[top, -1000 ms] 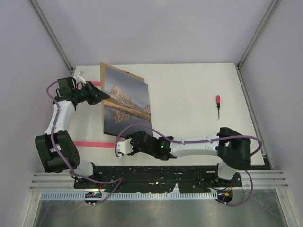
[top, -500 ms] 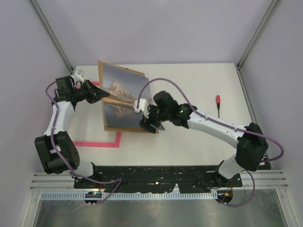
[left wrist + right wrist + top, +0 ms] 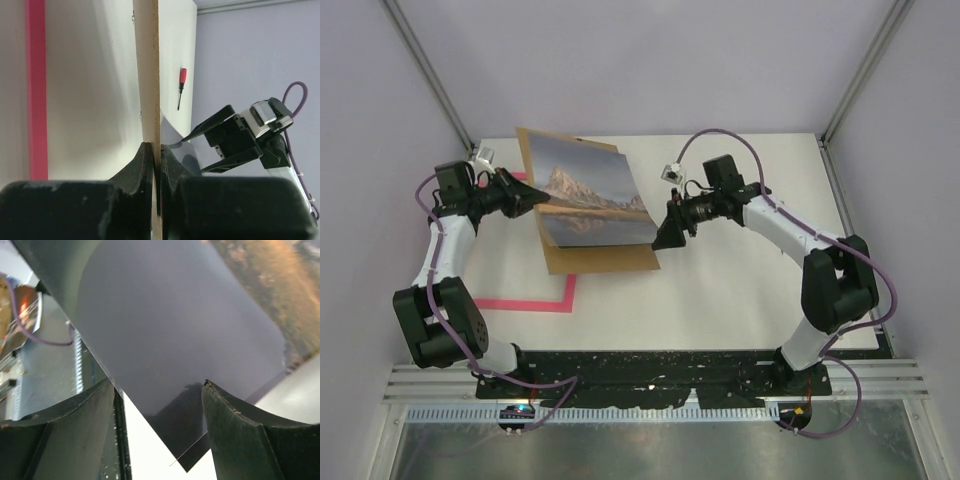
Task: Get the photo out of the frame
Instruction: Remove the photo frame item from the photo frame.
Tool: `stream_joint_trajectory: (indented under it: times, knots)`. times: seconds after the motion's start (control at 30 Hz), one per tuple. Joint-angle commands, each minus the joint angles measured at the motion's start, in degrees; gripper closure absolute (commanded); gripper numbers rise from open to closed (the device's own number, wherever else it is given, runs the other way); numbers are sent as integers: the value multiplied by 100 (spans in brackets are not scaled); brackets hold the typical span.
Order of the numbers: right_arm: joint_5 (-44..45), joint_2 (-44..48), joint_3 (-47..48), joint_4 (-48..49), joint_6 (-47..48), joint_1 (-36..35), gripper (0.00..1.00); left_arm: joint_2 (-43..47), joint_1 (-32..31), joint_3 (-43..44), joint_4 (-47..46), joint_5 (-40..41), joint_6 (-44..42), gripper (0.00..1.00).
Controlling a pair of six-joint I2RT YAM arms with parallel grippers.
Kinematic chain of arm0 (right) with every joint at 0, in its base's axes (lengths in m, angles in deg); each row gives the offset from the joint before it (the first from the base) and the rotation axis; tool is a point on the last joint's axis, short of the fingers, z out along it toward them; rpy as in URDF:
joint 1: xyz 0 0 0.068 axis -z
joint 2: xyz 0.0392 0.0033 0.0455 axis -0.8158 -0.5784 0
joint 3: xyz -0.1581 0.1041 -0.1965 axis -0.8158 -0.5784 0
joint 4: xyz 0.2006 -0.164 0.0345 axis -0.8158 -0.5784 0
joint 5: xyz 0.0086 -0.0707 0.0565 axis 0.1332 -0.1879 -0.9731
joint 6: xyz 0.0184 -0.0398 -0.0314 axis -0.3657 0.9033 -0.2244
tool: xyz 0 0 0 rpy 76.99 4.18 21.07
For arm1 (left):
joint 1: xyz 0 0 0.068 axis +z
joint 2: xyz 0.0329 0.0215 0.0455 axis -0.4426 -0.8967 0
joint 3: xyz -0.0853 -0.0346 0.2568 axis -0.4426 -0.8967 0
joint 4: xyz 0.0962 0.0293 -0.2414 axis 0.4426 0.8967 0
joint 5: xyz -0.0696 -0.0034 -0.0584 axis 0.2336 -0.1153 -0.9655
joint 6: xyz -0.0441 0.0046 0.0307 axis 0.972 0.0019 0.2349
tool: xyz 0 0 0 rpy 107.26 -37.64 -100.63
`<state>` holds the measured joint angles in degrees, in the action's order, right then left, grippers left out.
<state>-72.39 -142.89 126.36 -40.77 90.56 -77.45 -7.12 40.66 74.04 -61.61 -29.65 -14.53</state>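
The photo (image 3: 592, 200) is out of the frame (image 3: 533, 304). It lies face up against the brown board (image 3: 605, 258) and is raised off the table (image 3: 740, 290) at a tilt. The board sticks out past the photo's near edge.

The left gripper (image 3: 536, 198) is pinched tight on the left edge of this pair. In the left wrist view its fingers (image 3: 142, 167) meet on the board (image 3: 147, 75), which is seen edge-on and runs straight out from the fingertips. The photo shows there as a grey sheet that bends away from the board's right face toward the right gripper. I cannot tell whether the photo's own edge is in the pinch as well.

The right gripper (image 3: 666, 232) is at the photo's right near corner, with its jaws spread wide. In the right wrist view the dark lake part of the photo (image 3: 175, 315) fills the space ahead of the fingers (image 3: 250, 435). The photo's corner hangs between the two fingers and neither closes on it.

The frame lies flat on the table, below and to the left of the left gripper. One strip of it (image 3: 36, 85) runs along that gripper's left side. A red-handled screwdriver (image 3: 181, 87) lies on the table well beyond the left fingertips, on the far side of the board.
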Motion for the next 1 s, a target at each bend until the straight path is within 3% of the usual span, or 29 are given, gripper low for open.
stream_joint_trajectory:
  times: [0.0, 0.13, 0.23, 0.3, 0.37, 0.5, 0.7, 0.97]
  knots:
    - [-1148, 67, 468, -1389, 1281, -454, 24, 313, 28, 57, -474, -821, 136, 100]
    - [-1535, -29, 1162, -3209, 2654, -481, 23, 278, 46, 57, -526, -874, 189, 100]
    - [-1483, -178, 1445, -3794, 2992, -385, 23, 277, 46, 39, -614, -900, 268, 100]
    - [-1535, -214, 1376, -3061, 2458, -131, 22, 295, 46, 22, -675, -953, 312, 100]
    - [-1422, -275, 1061, -2017, 1056, 176, 22, 348, 64, -22, -816, -1006, 399, 100]
    - [-886, -696, 813, -677, -485, 686, 23, 409, 55, -101, -1071, -1120, 575, 100]
    - [-1157, -1549, 875, -490, -972, 872, 26, 462, 55, -294, -1868, -1340, 1093, 100]
    - [-1517, -1839, 681, -270, -1183, 881, 31, 550, 64, -506, -2793, -1489, 1700, 100]
